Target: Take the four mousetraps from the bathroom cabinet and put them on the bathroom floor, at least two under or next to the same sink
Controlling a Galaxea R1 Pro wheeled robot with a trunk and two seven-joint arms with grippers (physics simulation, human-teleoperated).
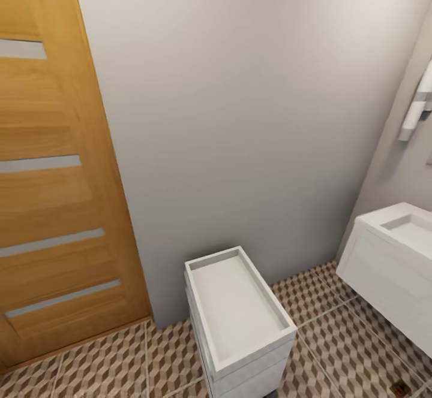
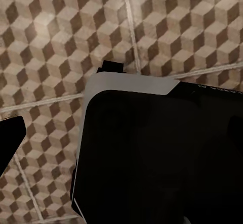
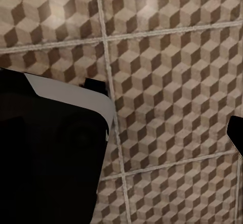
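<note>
The orange-brown cabinet is out of view. The white vanity with the sink [image 1: 403, 230] stands at the right of the head view. Below it, on the cube-patterned bathroom floor [image 1: 348, 338], lies a tiny dark-brown flat thing [image 1: 401, 388] that looks like a mousetrap; it is too small to be sure. My left gripper [image 2: 121, 138] hangs over the tiles, with one dark finger [image 2: 10, 138] at the picture's edge and nothing held. My right gripper [image 3: 121, 133] is likewise spread, with one fingertip [image 3: 237, 133] showing.
A white narrow drawer unit with a tray-like top [image 1: 237, 314] stands straight ahead against the grey wall. A wooden door [image 1: 54, 206] fills the left. A towel [image 1: 420, 101] hangs at the upper right. My black base [image 2: 157, 158] shows in both wrist views.
</note>
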